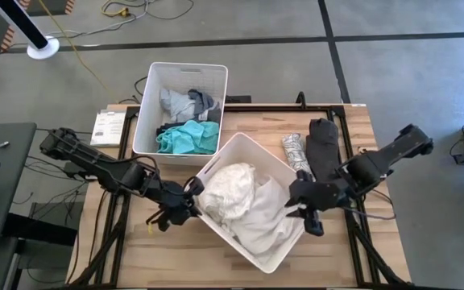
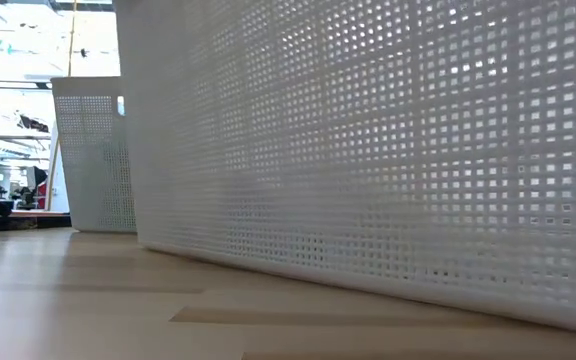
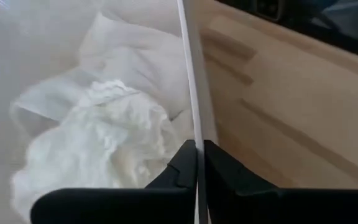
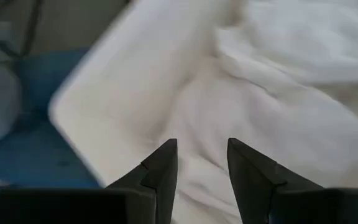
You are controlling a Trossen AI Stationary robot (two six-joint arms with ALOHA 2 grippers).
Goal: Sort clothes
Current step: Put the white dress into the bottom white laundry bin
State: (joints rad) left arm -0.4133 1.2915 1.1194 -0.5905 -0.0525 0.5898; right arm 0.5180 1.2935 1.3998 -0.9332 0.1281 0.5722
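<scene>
The desk [image 1: 353, 137] is carrying two white bins. The near bin [image 1: 274, 259] is holding the white clothes [image 1: 244, 201], soft, light, best pinched at a raised fold; beyond it, the far bin [image 1: 182, 71] is holding grey [image 1: 185, 102] and teal garments [image 1: 188, 137]. Right of the near bin are lying one dark garment [image 1: 323, 149] and one patterned roll [image 1: 296, 151]. The left pincer [image 3: 199, 168] is clamping the near bin's rim; the right pincer [image 4: 202, 165] is hovering parted over the white clothes.

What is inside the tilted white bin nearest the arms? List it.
The tilted bin holds white clothes, piled and crumpled. Anything beneath them is covered. The left gripper is clamped on the bin's rim; the right gripper hovers open over the fabric.
</scene>
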